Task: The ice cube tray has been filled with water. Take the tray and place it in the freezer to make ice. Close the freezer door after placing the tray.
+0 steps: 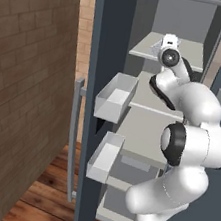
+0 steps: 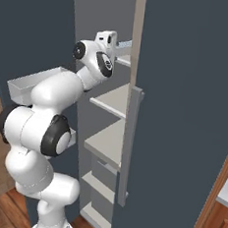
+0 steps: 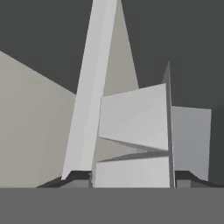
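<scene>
You had the arm reaching deep into the freezer [image 1: 147, 17], wrist level with an upper shelf [image 1: 148, 46]. Its fingertips [image 3: 81, 177] barely showed in the hand view, so you could not tell whether the claw was spread or pinching anything. The ice cube tray could not be made out; whether it already lay on a shelf was unclear. The freezer door [image 1: 105, 51] stood wide open at left, so closing it remained.

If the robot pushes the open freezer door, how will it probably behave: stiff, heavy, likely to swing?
The freezer door looks like a rigid panel, so it would probably swing as one piece. Its two bins look empty, so likely little extra weight. The bar handle seems a firm place to push.
</scene>
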Controlling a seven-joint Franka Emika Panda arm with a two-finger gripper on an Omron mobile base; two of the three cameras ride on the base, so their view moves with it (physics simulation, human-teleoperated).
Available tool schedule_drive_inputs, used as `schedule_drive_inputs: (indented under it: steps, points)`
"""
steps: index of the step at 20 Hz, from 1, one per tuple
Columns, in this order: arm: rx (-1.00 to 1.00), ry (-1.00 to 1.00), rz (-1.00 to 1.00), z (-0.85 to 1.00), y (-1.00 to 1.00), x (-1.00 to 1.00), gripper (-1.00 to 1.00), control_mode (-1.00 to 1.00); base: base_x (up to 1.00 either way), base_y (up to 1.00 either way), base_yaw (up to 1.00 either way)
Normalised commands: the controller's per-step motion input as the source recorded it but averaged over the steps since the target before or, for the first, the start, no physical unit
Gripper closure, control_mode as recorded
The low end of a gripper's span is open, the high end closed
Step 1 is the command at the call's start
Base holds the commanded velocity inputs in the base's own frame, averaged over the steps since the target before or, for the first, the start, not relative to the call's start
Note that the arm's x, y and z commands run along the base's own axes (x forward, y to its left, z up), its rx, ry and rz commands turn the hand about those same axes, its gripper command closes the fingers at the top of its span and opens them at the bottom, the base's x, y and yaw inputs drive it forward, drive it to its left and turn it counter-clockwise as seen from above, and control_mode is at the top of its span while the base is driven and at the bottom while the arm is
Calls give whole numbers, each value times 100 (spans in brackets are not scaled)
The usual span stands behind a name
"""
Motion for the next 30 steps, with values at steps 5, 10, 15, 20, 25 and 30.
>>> schedule_drive_inputs:
  steps: [5, 10, 15, 20, 25, 30]
  points:
    - [0, 0, 0, -45, -14, 26, 100, -100, 0, 0, 0]
    - [-1, 0, 0, -45, 0, 14, -100, -100, 0, 0, 0]
    - [0, -3, 0, -13, 0, 1, -100, -100, 0, 0, 0]
    - [0, 0, 0, 0, 0, 0, -100, -100, 0, 0, 0]
    - [0, 0, 0, 7, 0, 28, -100, -100, 0, 0, 0]
    - [0, -17, 0, -2, -3, 40, -100, -100, 0, 0, 0]
